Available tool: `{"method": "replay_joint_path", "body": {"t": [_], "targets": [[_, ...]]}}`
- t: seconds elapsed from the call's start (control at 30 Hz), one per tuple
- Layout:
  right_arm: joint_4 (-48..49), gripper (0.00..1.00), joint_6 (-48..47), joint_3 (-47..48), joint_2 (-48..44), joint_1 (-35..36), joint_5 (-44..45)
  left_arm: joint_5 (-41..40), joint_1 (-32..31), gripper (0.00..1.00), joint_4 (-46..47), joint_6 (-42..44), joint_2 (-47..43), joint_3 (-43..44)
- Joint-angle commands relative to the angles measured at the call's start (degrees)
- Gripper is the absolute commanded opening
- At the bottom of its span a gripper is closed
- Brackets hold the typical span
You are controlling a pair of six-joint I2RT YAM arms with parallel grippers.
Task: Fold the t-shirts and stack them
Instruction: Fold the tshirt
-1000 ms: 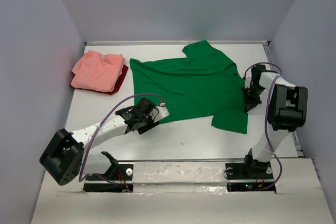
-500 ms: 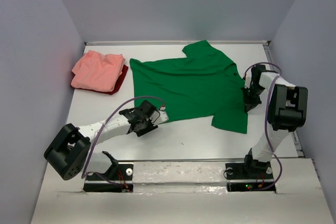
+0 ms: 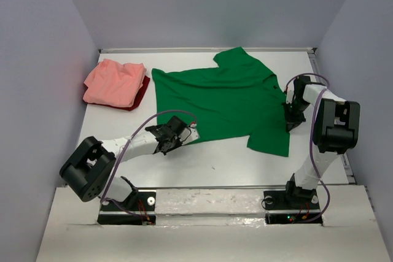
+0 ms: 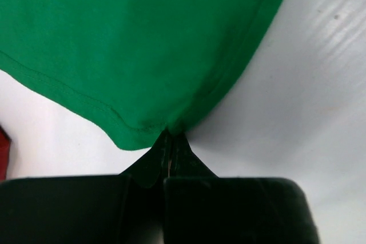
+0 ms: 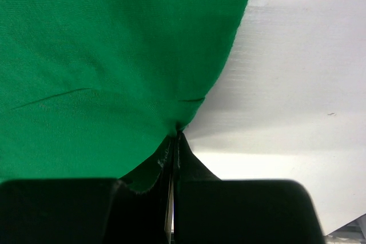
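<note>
Overhead; wrist close-ups on green t-shirt [image 3: 221, 99]

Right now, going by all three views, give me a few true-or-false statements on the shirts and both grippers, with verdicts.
1. The left gripper is shut on a hem corner of the bright green cloth t-shirt. True.
2. The right gripper hangs open, holding nothing. False: it is shut on the green t-shirt's edge at the right side.
3. The salmon-pink shirt lies on top of the dark red cloth at the far left. True.
4. The green t-shirt sits folded on the pink one. False: it lies spread out, apart from that pile.
</note>
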Motion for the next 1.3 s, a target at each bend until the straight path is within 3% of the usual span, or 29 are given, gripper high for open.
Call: {"method": "replay_joint_path", "body": {"t": [0.0,0.43,0.6,1.27], "targets": [[-3.01,0.00,-0.13,-0.48,-3.42,-0.37,0.10,0.29,-0.13,0.00,-2.18,-1.54,3.66,-0.74],[-7.67,0.00,-5.23,-5.40,-12.92,-0.37,2.12,1.60,-0.30,0.00,-15.80,2.50,-7.23,5.05],[-8.64,0.00,-5.58,-6.45,-15.64,-0.37,2.04,-1.55,-0.30,0.00,-19.49,3.65,-11.54,6.55],[-11.46,0.00,-3.82,-0.57,-17.05,-0.37,2.92,-3.85,-0.21,0.00,-18.01,4.35,-13.48,4.71]]}}
